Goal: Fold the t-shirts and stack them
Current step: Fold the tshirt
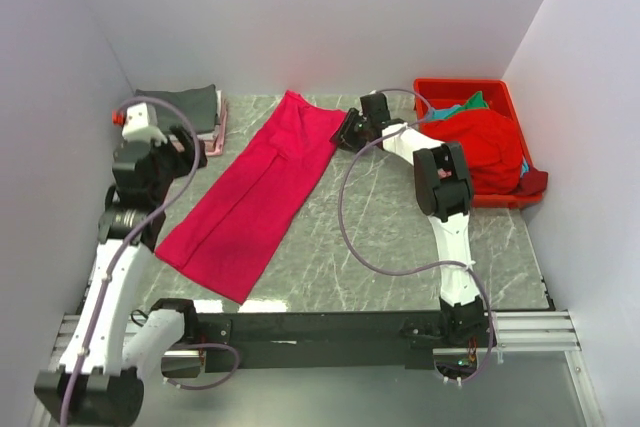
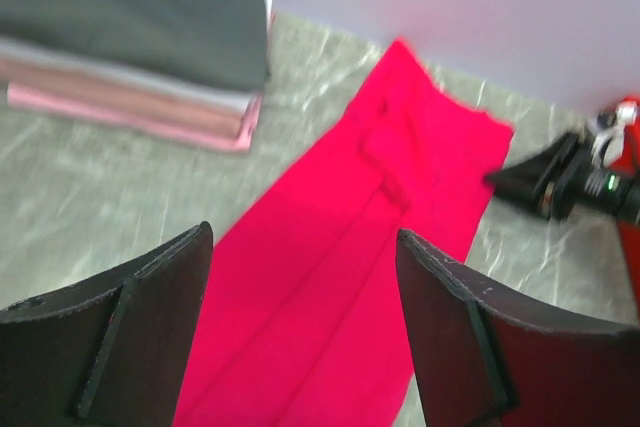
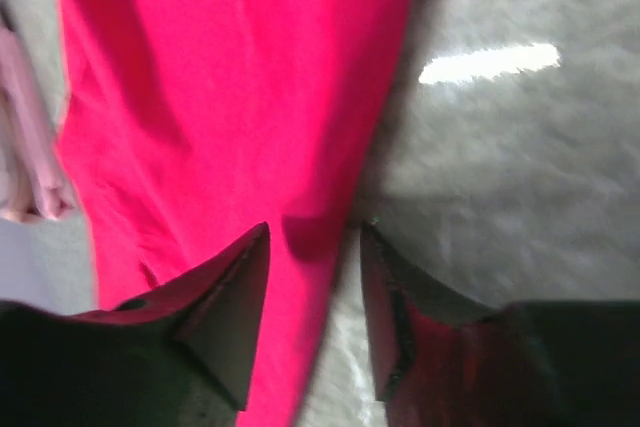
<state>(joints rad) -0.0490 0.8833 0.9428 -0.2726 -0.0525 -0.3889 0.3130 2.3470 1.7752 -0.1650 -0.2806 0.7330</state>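
A: Crimson-pink shirt – position?

B: Flat on the bench, folded lengthwise into a long strip. It runs on a diagonal from the far middle towards the near left.

A: Left jaws?

B: Spread wide with nothing between them. They hang above the strip, and the left wrist view looks along the cloth towards its far end.

A: Right jaws?

B: Down at the far right corner of the strip. They stand partly apart, and the wrist view shows the shirt's edge in the gap, with bare bench on the other side. Whether either one touches the cloth, I cannot tell.

A: Other shirts?

B: A folded stack sits at the far left, just beside the strip's upper half – dark grey shirt on top, a white layer under it, pale pink at the bottom. At the far right a red bin holds a rumpled red shirt and a bit of teal-green cloth behind it. Part of the red one hangs over the bin's near right corner
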